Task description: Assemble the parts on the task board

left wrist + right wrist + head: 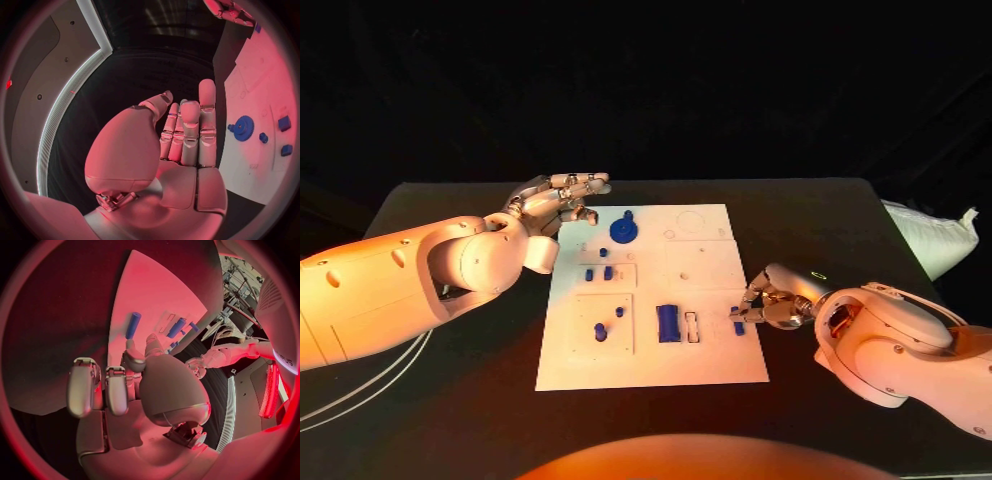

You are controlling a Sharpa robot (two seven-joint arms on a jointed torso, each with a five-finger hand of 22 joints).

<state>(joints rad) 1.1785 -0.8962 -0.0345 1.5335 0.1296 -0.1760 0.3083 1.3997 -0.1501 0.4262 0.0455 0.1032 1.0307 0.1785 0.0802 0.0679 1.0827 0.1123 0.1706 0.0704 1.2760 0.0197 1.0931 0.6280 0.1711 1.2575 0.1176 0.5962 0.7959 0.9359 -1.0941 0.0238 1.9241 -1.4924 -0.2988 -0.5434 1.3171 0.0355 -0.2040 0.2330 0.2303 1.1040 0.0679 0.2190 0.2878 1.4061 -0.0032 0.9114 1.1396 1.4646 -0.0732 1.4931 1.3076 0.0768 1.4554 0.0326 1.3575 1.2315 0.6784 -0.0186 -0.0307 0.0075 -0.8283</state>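
Observation:
The white task board [711, 262] lies in the middle of the black table. On it sit a blue gear [626, 230], a blue block [669, 323] and small blue pegs [599, 273]. My left hand [560, 205] hovers at the board's far left corner with its fingers stretched out and nothing in it. From the left wrist view the gear [242, 128] lies just beyond the left hand [184, 145]. My right hand [769, 300] is at the board's right edge, fingers curled in. A blue peg [132, 325] lies on the board below its fingertips.
A white bag [935, 240] lies at the table's right edge. Pale cables [358, 400] run over the table at the left. More blue parts [176, 327] lie on the board [150, 295] beyond the right hand.

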